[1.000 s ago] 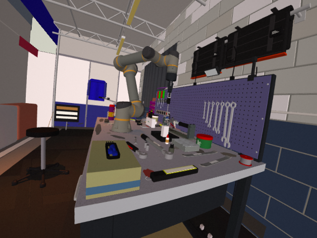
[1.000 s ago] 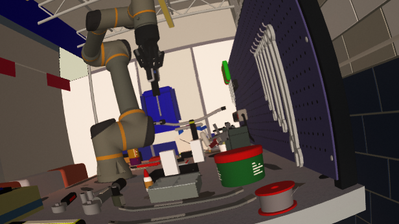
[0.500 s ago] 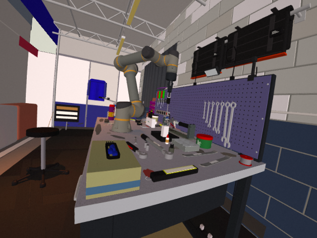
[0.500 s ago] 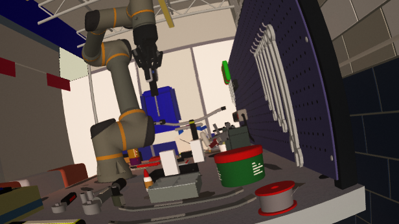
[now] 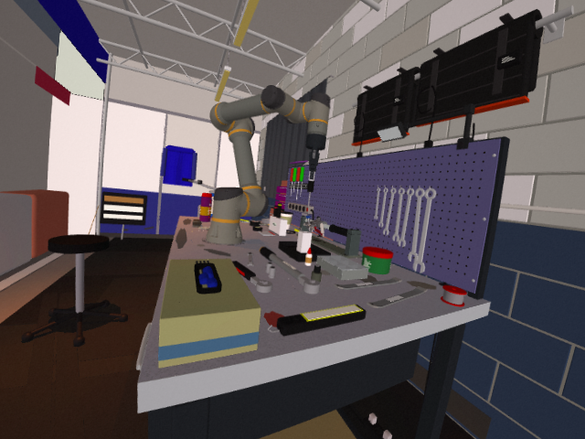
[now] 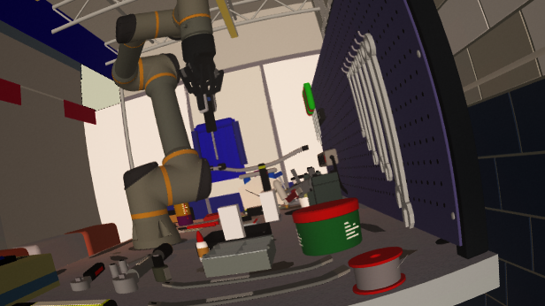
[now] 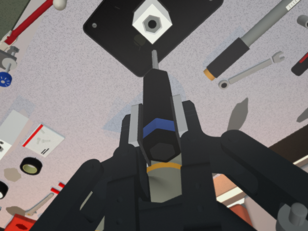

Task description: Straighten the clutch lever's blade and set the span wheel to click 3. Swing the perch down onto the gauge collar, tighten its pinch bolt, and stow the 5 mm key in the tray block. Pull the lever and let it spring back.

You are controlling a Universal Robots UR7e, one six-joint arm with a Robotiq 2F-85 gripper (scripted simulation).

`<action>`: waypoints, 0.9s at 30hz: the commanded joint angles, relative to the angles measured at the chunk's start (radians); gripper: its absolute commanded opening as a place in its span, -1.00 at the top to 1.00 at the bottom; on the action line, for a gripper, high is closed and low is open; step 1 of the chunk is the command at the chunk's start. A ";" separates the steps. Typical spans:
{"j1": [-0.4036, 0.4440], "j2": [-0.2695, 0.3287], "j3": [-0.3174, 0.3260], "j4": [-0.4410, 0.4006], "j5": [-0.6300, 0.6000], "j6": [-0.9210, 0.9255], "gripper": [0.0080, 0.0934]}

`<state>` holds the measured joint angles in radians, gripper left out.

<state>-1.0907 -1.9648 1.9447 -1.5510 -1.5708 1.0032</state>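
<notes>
The clutch lever assembly [image 6: 283, 177] is partly hidden behind clutter at the back of the bench, near the pegboard; only its red part [image 7: 25, 24] and blue span wheel [image 7: 5, 80] show in the wrist camera. High above the bench, my gripper [image 7: 156, 104] is closed around the 5 mm key [image 7: 159, 119], a black hex handle with a blue band and a thin steel tip pointing down. Well below the tip sits the white tray block [image 7: 152, 23] with its hex socket, on a black tray [image 7: 149, 32]. From the side cameras the key [image 6: 209, 116] hangs well above the block [image 6: 231, 222].
A red-lidded green tub [image 6: 328, 231] and a grey box [image 6: 239, 256] sit near the front. A torque wrench [image 7: 248, 37] and a small spanner [image 7: 251, 69] lie right of the tray. A wire spool [image 6: 377, 269] stands by the bench edge. Spanners [image 5: 406, 217] hang on the pegboard.
</notes>
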 commanded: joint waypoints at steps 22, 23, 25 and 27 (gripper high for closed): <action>0.000 0.015 0.179 -0.194 0.000 0.000 1.00; 0.000 0.018 0.190 -0.208 0.000 0.000 1.00; 0.000 0.023 0.213 -0.236 0.000 0.000 1.00; 0.000 0.029 0.234 -0.264 0.000 0.000 1.00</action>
<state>-1.0909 -1.9350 2.1809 -1.8162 -1.5708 1.0035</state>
